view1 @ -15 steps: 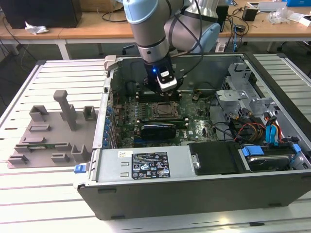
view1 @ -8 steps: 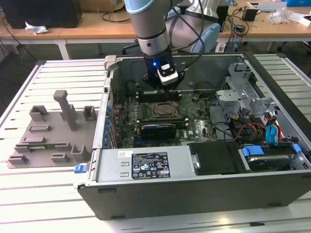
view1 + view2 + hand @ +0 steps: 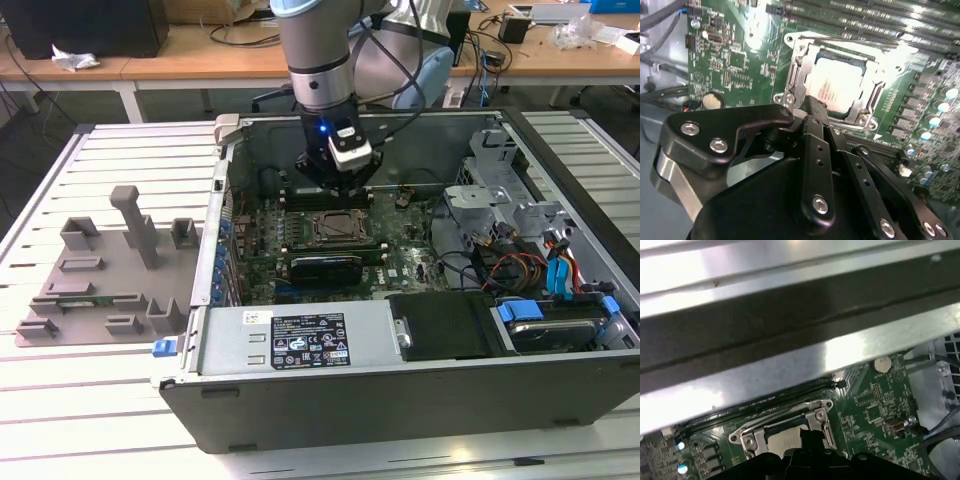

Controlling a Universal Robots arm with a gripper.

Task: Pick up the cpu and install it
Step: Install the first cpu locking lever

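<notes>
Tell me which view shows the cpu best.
The second wrist view: the cpu lies silver side up in its socket frame, nearly all of it visible beyond the gripper's linkage. The first wrist view catches part of it past dark gripper parts. The exterior view gives a small dark square under the arm.

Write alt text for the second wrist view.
The cpu lies silver side up inside its metal socket frame on the green motherboard. The black gripper sits just above the frame's near edge.

Exterior view overlooks the open computer case (image 3: 400,330); both wrist views closely share its socket (image 3: 837,85)
</notes>
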